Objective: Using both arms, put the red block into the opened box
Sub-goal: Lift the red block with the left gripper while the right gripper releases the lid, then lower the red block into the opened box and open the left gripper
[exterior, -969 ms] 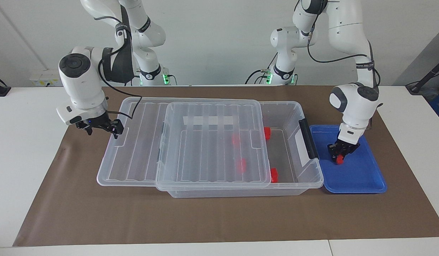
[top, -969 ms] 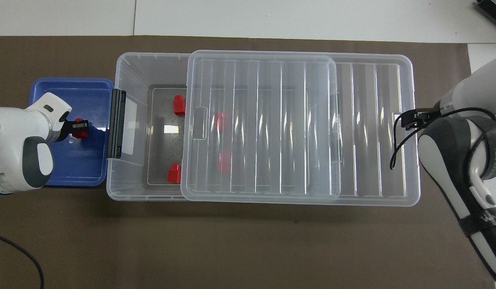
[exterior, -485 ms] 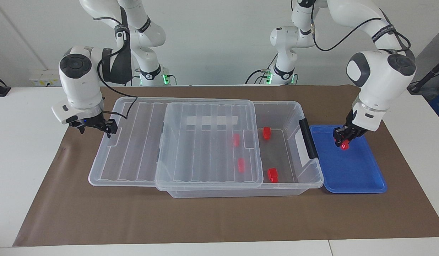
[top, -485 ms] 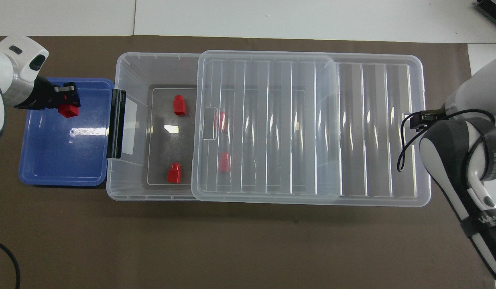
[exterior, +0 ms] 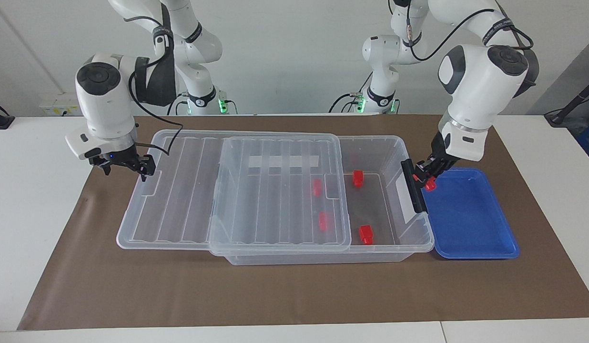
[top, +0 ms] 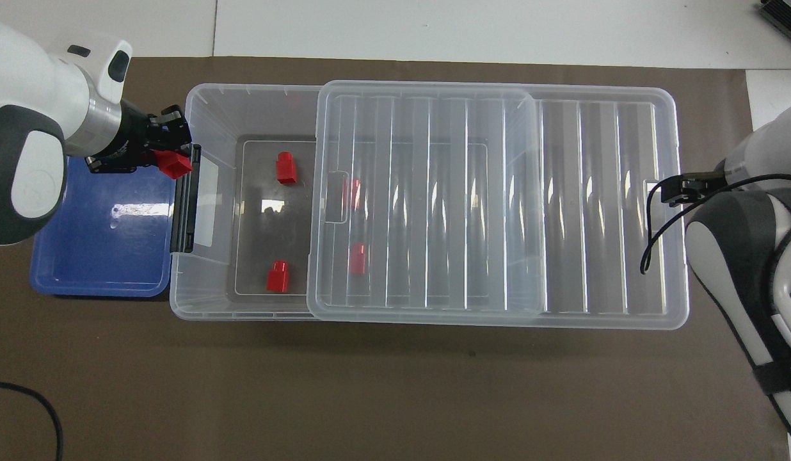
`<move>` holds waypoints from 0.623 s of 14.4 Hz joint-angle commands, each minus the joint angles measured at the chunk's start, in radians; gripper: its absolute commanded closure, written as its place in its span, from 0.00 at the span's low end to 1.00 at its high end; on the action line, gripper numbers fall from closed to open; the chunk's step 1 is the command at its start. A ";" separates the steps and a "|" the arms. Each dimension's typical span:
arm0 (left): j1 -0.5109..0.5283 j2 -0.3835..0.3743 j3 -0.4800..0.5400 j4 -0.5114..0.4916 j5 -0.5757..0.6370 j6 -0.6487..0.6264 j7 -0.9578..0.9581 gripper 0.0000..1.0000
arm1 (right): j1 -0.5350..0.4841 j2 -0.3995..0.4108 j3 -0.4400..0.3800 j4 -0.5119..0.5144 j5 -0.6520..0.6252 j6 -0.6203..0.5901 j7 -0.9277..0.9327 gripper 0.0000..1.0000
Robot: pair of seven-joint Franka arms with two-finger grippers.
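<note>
Left gripper (exterior: pixel 425 177) fingers pinching a red block (exterior: pixel 430 185), block hanging just under the tips. It's up in the air over the seam where the blue tray (exterior: pixel 471 228) meets the box's black handle bar (exterior: pixel 413 188); the overhead view puts the block (top: pixel 173 164) right at the top of the handle (top: pixel 185 198), at the box's end toward the left arm. Not in the box yet.

Right gripper (exterior: pixel 125 167) fingers are at the lid edge toward the right arm's end of the counter. Overhead shows the tips (top: pixel 680 189) at the notch in that edge. Fingers read as spread; can't tell whether they actually grip the lid.

Box (exterior: pixel 418 238): clear bin, ribbed lid (exterior: pixel 189 190) slid off toward the right arm's end, so the lid overhangs that end and the handle end is uncovered.

Four more red blocks inside on the floor:
- two in the uncovered part (exterior: pixel 357 177) (exterior: pixel 366 234)
- two under the lid, seen through it (exterior: pixel 316 187) (exterior: pixel 323 221)

Blue tray sits on the counter touching the box's handle end. Brown mat (exterior: pixel 294 295) under box and tray.
</note>
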 commanded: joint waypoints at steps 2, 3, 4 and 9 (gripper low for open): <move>-0.020 0.020 0.006 0.019 -0.017 0.073 -0.035 1.00 | -0.014 -0.108 0.006 -0.003 0.144 -0.036 0.005 0.00; -0.048 0.014 0.008 -0.010 -0.015 0.110 -0.050 1.00 | -0.016 -0.131 0.001 -0.003 0.184 -0.044 0.005 0.00; -0.053 0.006 0.008 -0.031 -0.015 0.124 -0.056 1.00 | -0.017 -0.152 0.000 -0.002 0.211 -0.057 0.005 0.00; -0.086 -0.048 0.011 -0.223 -0.003 0.284 -0.058 1.00 | -0.017 -0.177 -0.007 0.148 0.222 -0.327 0.005 0.00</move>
